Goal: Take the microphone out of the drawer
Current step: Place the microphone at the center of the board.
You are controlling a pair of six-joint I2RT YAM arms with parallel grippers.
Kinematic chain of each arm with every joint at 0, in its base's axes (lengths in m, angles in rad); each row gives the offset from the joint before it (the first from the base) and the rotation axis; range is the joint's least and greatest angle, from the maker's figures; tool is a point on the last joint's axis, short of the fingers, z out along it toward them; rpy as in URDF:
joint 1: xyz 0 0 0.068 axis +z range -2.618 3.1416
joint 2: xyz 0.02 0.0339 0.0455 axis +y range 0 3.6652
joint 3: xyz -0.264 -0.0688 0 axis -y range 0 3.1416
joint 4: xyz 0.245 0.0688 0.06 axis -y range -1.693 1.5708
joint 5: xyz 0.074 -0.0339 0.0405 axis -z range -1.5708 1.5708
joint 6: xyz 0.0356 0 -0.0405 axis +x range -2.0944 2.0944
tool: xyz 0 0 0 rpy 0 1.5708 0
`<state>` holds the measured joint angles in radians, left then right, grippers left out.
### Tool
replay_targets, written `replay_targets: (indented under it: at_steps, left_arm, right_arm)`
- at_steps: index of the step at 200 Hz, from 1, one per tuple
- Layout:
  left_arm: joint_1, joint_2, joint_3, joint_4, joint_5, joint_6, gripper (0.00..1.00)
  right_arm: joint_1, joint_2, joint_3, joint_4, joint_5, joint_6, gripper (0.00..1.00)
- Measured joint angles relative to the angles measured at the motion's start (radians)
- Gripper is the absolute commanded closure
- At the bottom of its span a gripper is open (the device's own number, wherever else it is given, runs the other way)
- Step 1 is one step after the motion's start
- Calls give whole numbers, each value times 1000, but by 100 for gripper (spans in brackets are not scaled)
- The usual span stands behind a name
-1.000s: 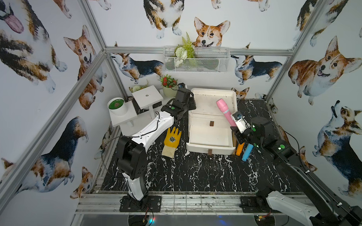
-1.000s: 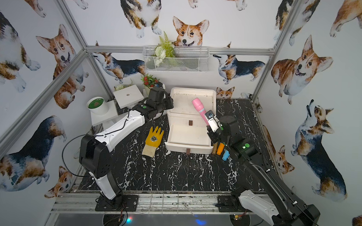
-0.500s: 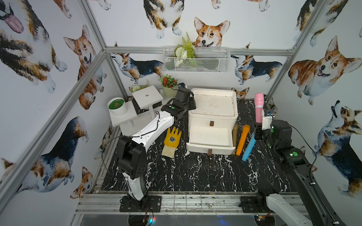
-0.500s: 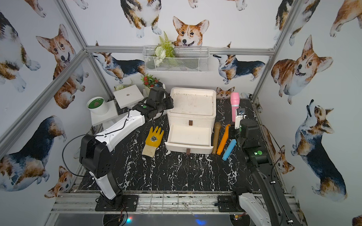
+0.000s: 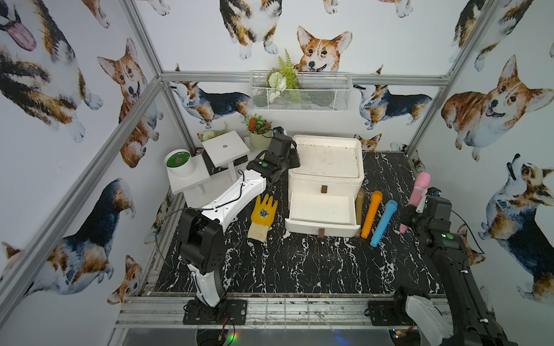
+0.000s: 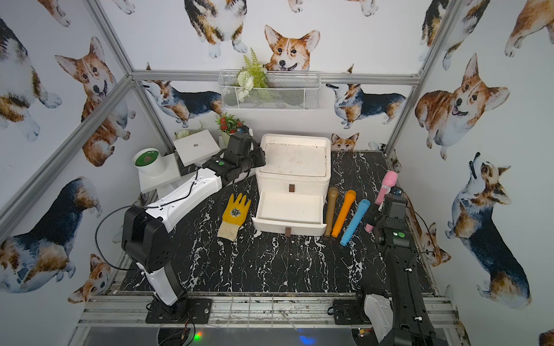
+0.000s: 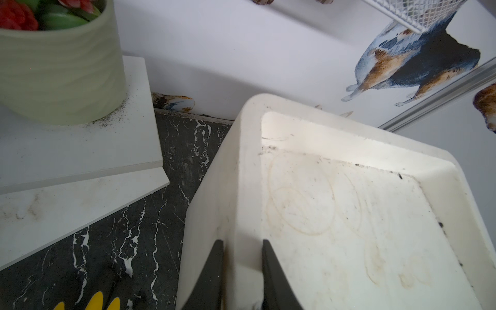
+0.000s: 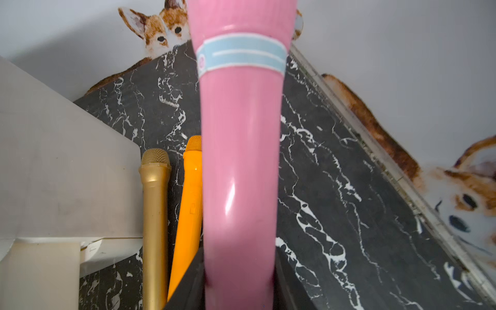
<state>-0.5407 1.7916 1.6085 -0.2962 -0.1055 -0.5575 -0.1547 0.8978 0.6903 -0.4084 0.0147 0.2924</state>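
The pink microphone is outside the drawer. The right claw grips it by the handle over the worktop, near the right wall and beside the blue microphone. Its long axis runs front to back, head toward the back wall. The right wrist view alone shows its pale blue band, but the blue microphone is hidden there. The left claw, narrow, pinches the cabinet rim.

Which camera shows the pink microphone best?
The right wrist view: the pink microphone fills the frame, blue band sharp. Both top views show it small, in the right gripper. The left wrist view misses it, facing the drawer cabinet.
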Motion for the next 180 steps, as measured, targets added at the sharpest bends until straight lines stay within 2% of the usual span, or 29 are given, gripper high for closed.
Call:
replay_targets:
  at_steps: [31,104,180]
  left_arm:
    - [3,-2,-6,7,2,0,93]
    - [12,-18,-32,32,15,-3,93]
    - [18,-34,-57,53,16,-12,93]
  right_arm:
    - [-26,38,-23,8,-26,24,89]
    - [-122,267,-24,40,-126,60,88]
    - [-133,452,-3,85,-197,102,87]
